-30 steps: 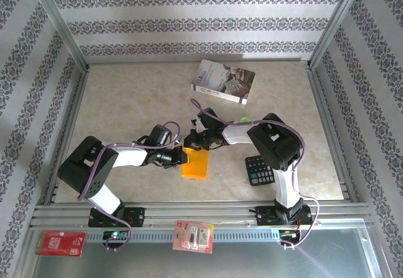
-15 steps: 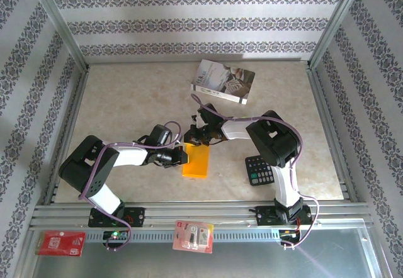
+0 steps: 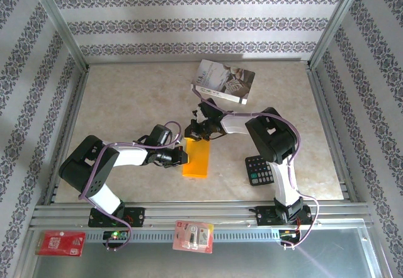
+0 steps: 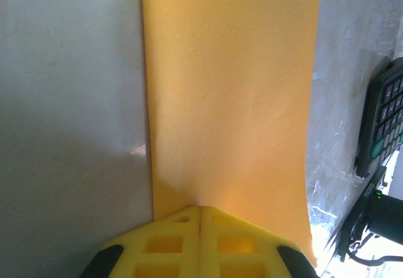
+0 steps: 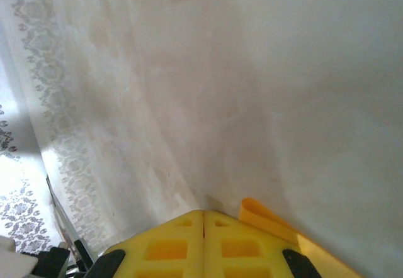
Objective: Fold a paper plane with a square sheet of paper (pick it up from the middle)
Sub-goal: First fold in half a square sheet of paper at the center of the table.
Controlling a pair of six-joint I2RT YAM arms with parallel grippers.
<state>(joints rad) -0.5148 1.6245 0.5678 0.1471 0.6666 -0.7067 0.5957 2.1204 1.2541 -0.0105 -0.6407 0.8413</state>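
A: From above, where is the paper?

B: The paper (image 3: 196, 160) lies flat on the table (image 3: 126, 95) as a narrow orange rectangle, between the two arms and toward the front. The left gripper (image 3: 183, 157) meets its left edge. The right gripper (image 3: 194, 133) sits at its far edge.

A: What else is on the table?

B: A book (image 3: 223, 82) lies beyond the right gripper, well apart from the paper. A calculator (image 3: 259, 170) lies to the paper's right, near it but not touching.

A: Can you read the jaws from up there?

B: No, they are too small.

A: And the left wrist view?

B: The yellow fingers (image 4: 164, 243) are pressed together with no gap. Their tips are at the near edge of the paper (image 4: 230, 95), which runs away from the camera. I cannot tell whether the sheet is caught between them or only lies under them. The calculator (image 4: 383, 127) shows at the right edge.

A: The right wrist view?

B: Its fingers (image 5: 170, 246) are also pressed together, tips low over bare table. A curled orange edge of the paper (image 5: 267, 222) shows just right of the tips, against the finger. Nothing is visible between the jaws.
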